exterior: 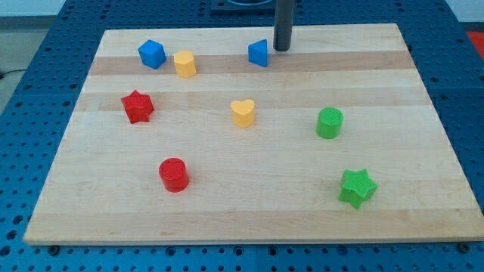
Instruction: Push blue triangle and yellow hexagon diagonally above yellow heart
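Observation:
The blue triangle [259,54] sits near the view's top, right of centre-left. My tip [282,49] stands just to its right, a small gap apart. The yellow hexagon [184,64] lies further left, next to a blue cube [151,54]. The yellow heart [243,112] sits in the middle of the board, below the triangle.
A red star [138,106] is at the left and a red cylinder [173,174] at the lower left. A green cylinder [329,122] is at the right and a green star [357,187] at the lower right. The wooden board [249,219] lies on a blue perforated table.

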Available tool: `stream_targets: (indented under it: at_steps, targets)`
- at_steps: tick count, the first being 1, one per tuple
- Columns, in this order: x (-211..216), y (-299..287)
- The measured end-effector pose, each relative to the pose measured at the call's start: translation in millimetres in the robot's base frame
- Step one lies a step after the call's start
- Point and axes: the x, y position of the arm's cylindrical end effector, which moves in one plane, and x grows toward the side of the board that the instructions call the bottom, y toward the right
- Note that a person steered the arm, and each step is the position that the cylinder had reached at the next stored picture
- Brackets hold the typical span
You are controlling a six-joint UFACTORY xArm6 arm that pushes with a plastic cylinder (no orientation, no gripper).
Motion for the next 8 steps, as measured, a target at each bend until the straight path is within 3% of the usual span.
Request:
stream_targets:
  at_steps: [2, 3, 4, 5, 6, 7, 8]
  targets:
    - [-19, 21]
    - [-24, -13]
    - [44, -51]
    - [84, -68]
    - [53, -24]
    - [28, -56]
    - [44, -112]
